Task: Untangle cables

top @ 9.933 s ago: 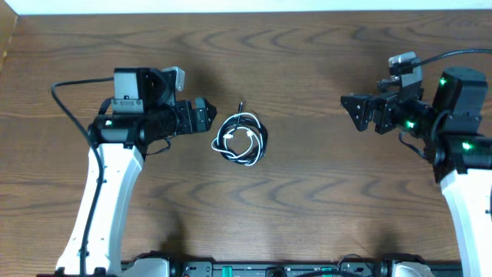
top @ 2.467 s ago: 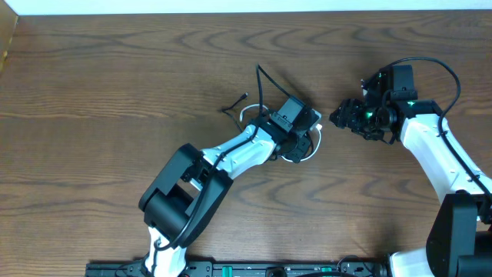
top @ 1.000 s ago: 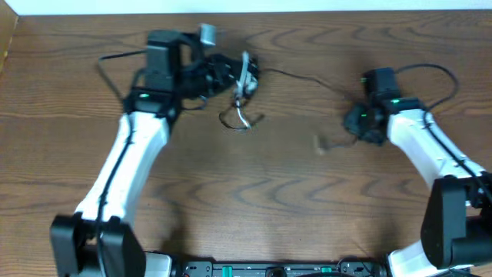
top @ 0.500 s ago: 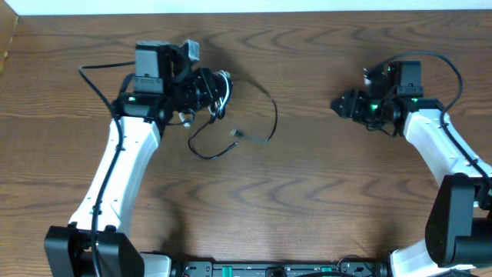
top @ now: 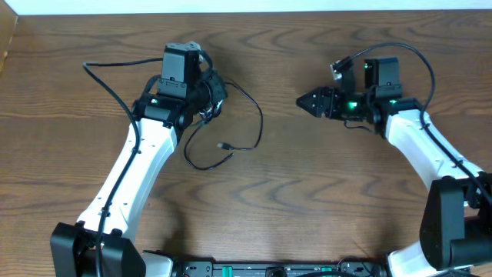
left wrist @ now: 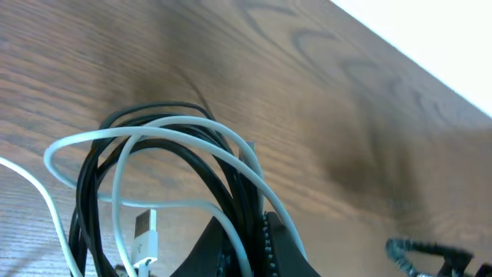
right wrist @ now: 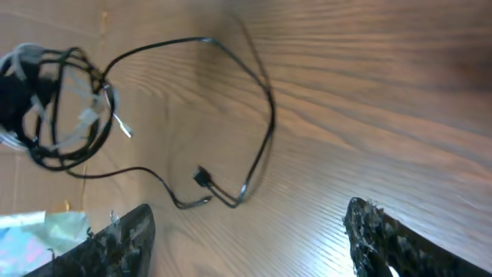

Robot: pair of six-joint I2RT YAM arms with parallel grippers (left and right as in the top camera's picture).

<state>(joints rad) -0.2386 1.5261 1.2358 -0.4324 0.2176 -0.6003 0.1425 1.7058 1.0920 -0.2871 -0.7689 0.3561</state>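
Left gripper [top: 211,96] is clamping the cable bundle [left wrist: 154,127]; right gripper [right wrist: 246,238] is hanging wide open, empty, and the trailing black cable [top: 260,123] looks next.

The left arm [top: 134,173] and the right arm [top: 419,150] are wearing white shells with black joints. Green lights [top: 352,105] are glowing behind the black right gripper [top: 302,101]; black wires [top: 108,81] are looping off the wrists.

1. Overhead: we look straight down from afar on the whole tabletop [top: 307,215].
2. Left wrist: we sit close against the cables [left wrist: 231,165], facing low across the tabletop.
3. Right wrist: we view the same cables obliquely, from farther off.
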